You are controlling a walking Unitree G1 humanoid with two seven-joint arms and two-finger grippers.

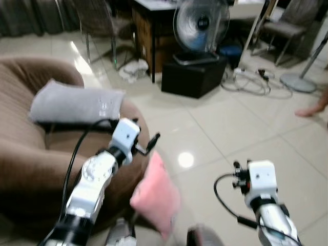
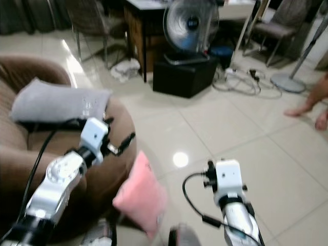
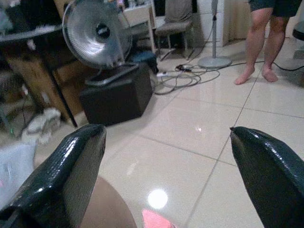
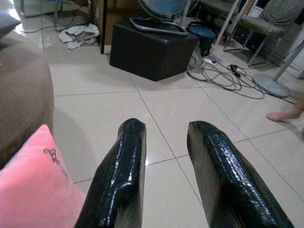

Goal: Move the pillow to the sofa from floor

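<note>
2 arms reach out in the eye views; the pink pillow (image 1: 156, 197) leans against the brown sofa (image 1: 31, 159), just below the left gripper (image 1: 148, 143). Left wrist view: fingers (image 3: 61, 175) wide apart. Right wrist view: right gripper (image 4: 164, 142) slightly parted, holding nothing, beside the pillow.

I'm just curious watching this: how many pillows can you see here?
2. A grey pillow lies on the brown sofa; a pink pillow leans against the sofa's side on the floor, between the two arms. Others may lie out of view.
</note>
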